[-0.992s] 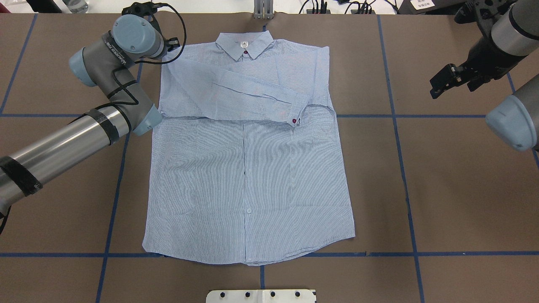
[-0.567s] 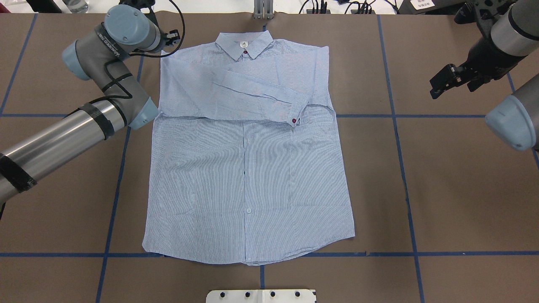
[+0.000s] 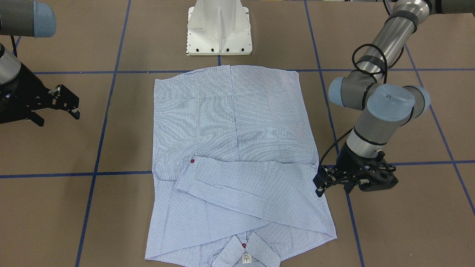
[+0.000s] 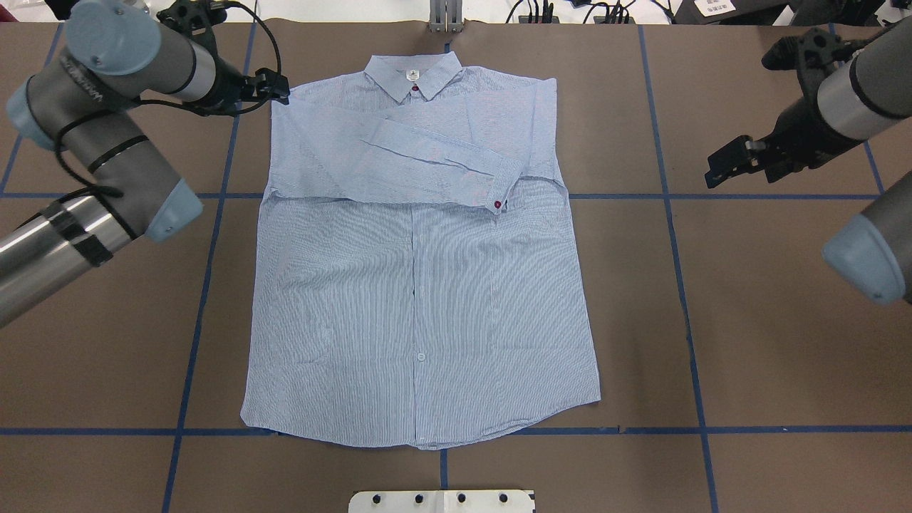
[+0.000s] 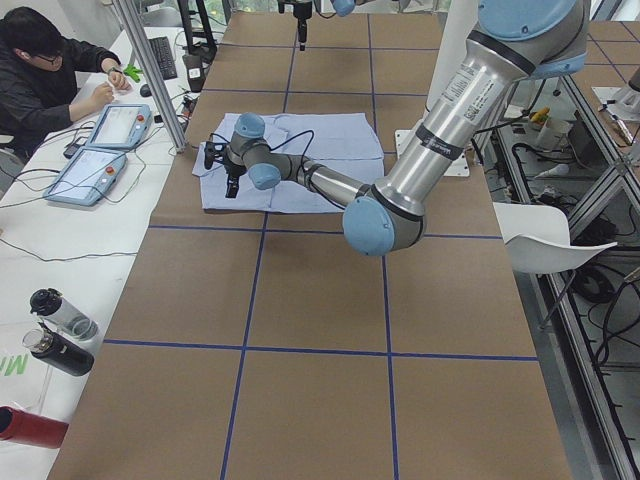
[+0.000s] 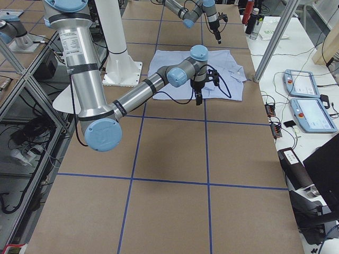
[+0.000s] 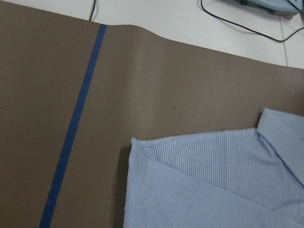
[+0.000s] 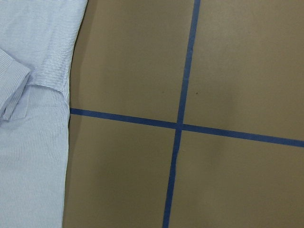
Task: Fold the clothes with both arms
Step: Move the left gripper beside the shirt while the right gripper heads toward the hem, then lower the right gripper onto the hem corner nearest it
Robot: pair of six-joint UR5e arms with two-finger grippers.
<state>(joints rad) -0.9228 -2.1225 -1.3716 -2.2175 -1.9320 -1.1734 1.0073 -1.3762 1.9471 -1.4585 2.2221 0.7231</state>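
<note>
The light blue-and-white striped shirt (image 4: 420, 306) lies flat and face up on the brown table, collar at the far edge. Both sleeves are folded across the chest, and a red cuff button (image 4: 497, 205) shows. It also shows in the front view (image 3: 233, 122). My left gripper (image 4: 276, 87) is open and empty, right beside the shirt's left shoulder corner (image 7: 135, 145); in the front view (image 3: 320, 182) it hovers just off the shirt's edge. My right gripper (image 4: 718, 169) is open and empty, well to the right of the shirt, and shows in the front view (image 3: 70, 104).
The white pedestal base (image 3: 219, 29) stands at the near edge behind the hem. Blue tape lines (image 8: 180, 126) grid the brown table. A metal post (image 4: 446, 18) and cables stand past the collar. An operator (image 5: 40, 70) with tablets sits at the side desk.
My left arm has swung back and to the left, uncovering the shirt's left side; its gripper now shows at the shoulder corner. My right gripper has shifted slightly nearer and toward the shirt.
</note>
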